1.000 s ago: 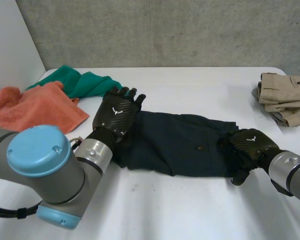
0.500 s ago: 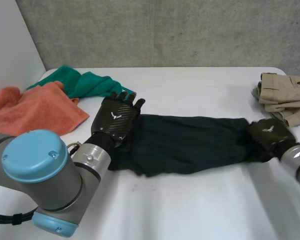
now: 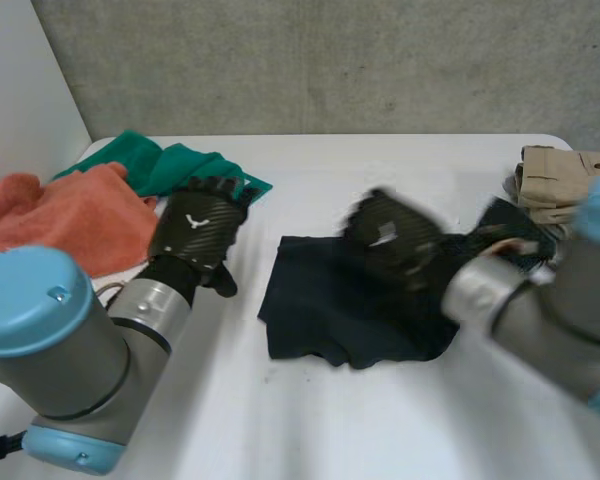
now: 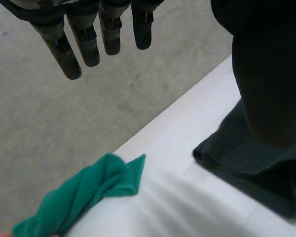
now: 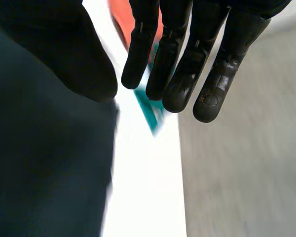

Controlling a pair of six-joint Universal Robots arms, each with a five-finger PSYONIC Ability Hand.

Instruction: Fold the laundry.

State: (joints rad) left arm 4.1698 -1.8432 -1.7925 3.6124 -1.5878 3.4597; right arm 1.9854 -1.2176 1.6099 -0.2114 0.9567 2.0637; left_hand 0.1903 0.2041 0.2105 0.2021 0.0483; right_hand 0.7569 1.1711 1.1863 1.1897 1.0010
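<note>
Head view: dark garment (image 3: 320,300) lies mid-worktop (image 3: 380,170), long axis left to right. Left robot hand (image 3: 195,228) hovers released beside its left end. Right robot hand (image 3: 390,238), fingers straight, is above its right half.

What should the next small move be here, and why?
Probably lower the right hand to press the dark garment flat: it is over the garment with fingers straight, and the near edge lies rumpled. The left hand is open, off the garment, near the green cloth.
</note>
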